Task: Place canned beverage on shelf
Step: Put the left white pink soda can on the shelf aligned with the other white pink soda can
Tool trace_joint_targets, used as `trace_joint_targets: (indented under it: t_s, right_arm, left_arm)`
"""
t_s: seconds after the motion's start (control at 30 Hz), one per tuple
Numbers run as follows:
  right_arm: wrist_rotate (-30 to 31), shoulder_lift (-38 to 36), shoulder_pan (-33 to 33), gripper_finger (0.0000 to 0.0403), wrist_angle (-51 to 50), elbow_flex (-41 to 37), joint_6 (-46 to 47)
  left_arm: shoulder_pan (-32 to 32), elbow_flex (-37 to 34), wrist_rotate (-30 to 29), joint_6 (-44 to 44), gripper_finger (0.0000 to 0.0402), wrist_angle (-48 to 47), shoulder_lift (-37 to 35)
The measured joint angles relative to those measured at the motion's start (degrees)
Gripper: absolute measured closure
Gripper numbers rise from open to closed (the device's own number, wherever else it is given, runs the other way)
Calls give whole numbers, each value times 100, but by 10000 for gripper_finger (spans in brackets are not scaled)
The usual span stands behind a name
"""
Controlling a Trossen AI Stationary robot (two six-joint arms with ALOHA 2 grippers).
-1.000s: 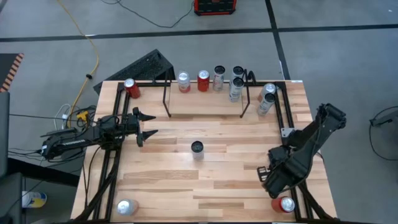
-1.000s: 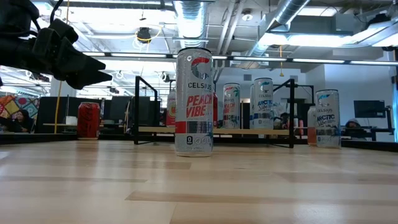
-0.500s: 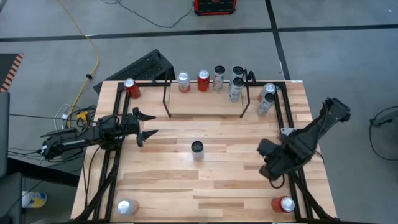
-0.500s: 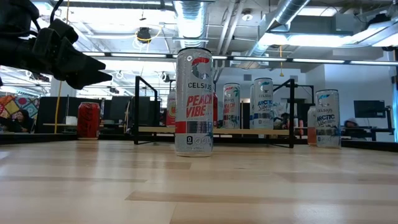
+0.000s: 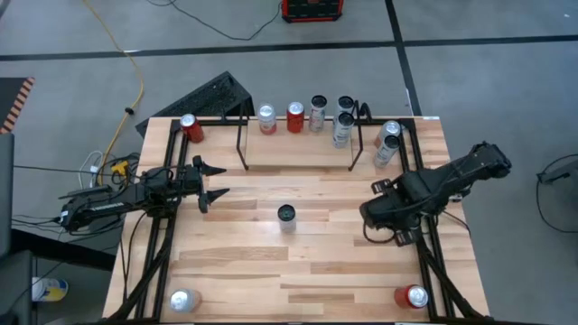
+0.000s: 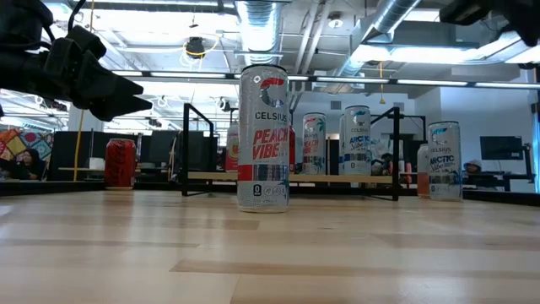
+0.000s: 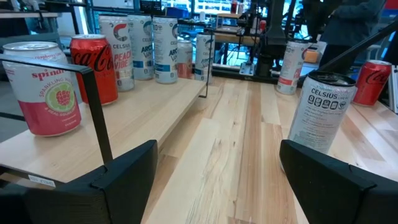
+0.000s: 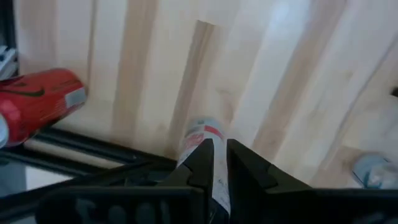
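A Celsius can [image 5: 286, 215] [image 6: 263, 139] stands upright on its base in the middle of the wooden table. Several more cans stand on the shelf [image 6: 287, 177] [image 7: 168, 115] at the far edge. My left gripper [image 5: 219, 181] [image 7: 217, 149] hangs level at the left, open, pointing toward the middle can [image 7: 323, 115] from a distance. My right gripper [image 5: 372, 214] [image 8: 219, 155] hovers right of the middle can, pointing down, its fingers shut with nothing between them. Part of the right arm [image 6: 498, 13] shows high in the low view.
Black rails [image 5: 424, 262] run along both sides of the table. A red can [image 5: 415, 296] [image 8: 37, 106] stands in the near right corner, a silver-topped one [image 5: 183, 300] near left, a red one [image 5: 190, 126] far left, and two cans [image 5: 386, 143] right of the shelf.
My right gripper has swung from the near right corner by the red can toward the far edge and the table's middle, rising a little. It has rolled about a quarter turn while pointing down. The cans have stayed where they were.
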Motion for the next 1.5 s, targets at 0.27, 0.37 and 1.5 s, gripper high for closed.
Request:
trace_joint_targets:
  t_s: [0.27,0.37,1.5]
  right_arm:
    - [90,4,-410,321,1,35,-849]
    - [190,-16,-558,305,12,148,-813]
    - [670,1316,-1313,126,6692,28,-1854]
  left_arm:
    - [1,0,0,0,78,1,0]
    - [0,1,0,0,78,1,0]
    - [1,1,2,0,78,2,0]
